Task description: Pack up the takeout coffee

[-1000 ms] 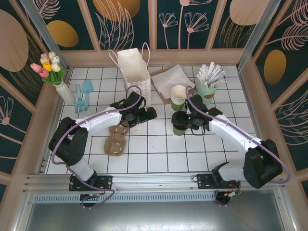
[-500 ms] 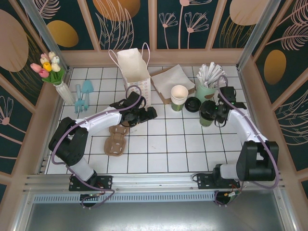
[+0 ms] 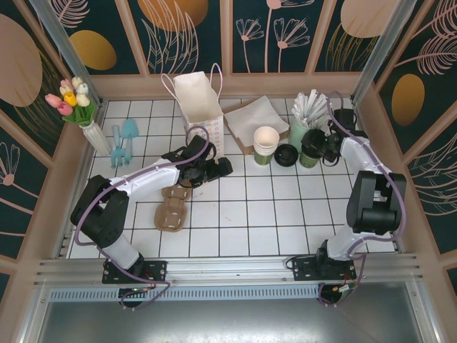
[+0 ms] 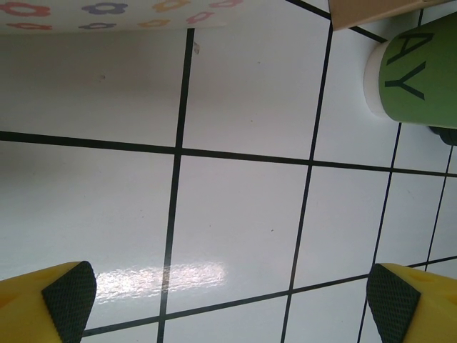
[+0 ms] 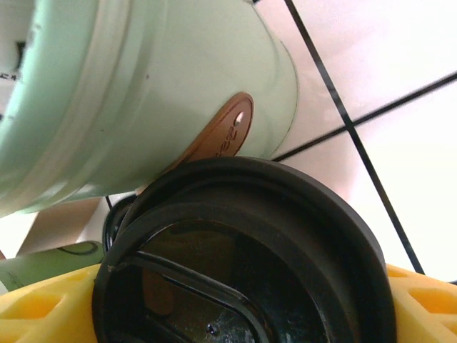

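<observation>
The left arm [image 3: 143, 182] rises from its base at the near edge, folds at a dark elbow on the left, and stretches its white forearm rightward and away from the base. Its wrist is tilted down, and the left gripper [image 3: 218, 169] points mostly downward, low over the table. In the left wrist view, the left gripper [image 4: 228, 300] has its jaws spread wide, with the black pads [image 4: 69, 300] far apart.

The right arm [image 3: 360, 161] reaches far back on the right side, its wrist turned left. The right gripper [image 3: 319, 145] clasps the takeout coffee [image 3: 309, 158], with a yellow finger [image 5: 43, 307] on each side of its lid [image 5: 243, 243].
</observation>
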Available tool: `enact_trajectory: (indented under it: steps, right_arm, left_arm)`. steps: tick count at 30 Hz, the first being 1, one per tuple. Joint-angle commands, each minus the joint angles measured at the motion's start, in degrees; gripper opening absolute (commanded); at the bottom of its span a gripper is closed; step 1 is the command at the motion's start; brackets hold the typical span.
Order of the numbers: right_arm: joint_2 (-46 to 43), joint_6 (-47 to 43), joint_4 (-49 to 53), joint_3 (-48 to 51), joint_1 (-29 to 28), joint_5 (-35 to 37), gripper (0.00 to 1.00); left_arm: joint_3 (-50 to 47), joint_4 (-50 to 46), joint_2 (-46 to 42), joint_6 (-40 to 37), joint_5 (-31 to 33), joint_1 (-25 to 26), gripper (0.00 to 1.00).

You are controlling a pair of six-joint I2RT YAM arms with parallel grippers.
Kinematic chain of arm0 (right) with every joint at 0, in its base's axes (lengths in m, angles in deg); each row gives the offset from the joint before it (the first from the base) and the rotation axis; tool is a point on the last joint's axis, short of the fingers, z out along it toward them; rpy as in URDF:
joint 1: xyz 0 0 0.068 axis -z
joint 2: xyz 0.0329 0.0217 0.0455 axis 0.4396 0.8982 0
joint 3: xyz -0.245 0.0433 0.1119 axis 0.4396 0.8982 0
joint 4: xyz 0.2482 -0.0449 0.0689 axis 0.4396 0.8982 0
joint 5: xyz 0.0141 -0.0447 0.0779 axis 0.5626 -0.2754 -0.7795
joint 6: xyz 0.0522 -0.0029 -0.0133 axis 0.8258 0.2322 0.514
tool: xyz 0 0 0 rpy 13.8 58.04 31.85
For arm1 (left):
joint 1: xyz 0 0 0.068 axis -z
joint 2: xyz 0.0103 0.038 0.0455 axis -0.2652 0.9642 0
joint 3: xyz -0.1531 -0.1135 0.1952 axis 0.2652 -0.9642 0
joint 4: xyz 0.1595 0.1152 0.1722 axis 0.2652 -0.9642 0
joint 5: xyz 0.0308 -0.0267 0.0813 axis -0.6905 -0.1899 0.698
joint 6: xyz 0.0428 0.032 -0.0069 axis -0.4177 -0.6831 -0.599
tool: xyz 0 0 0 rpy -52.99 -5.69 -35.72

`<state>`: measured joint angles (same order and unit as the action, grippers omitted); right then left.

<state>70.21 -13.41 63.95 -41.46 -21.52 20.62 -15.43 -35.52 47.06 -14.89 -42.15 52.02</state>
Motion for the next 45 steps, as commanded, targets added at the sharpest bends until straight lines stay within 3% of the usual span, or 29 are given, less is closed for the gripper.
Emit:
enact_trajectory:
  steps: [1,18,45]
  right_arm:
    - [3.5,-1.5,-0.9,-3.3,0.1,-1.7,0.75]
    - [16.4,-2.2,1.7,-17.0,-1.3,-2.8,0.76]
    - [15.3,-3.0,6.0,-20.4,-3.0,-0.9,0.90]
  left_arm:
    - [1.9,0.2,-0.8,0.5,1.0,-0.1,0.99]
    - [2.3,0.0,0.0,0.4,1.3,0.0,0.98]
    - [1.3,0.9,-0.7,0.4,0.9,0.0,0.98]
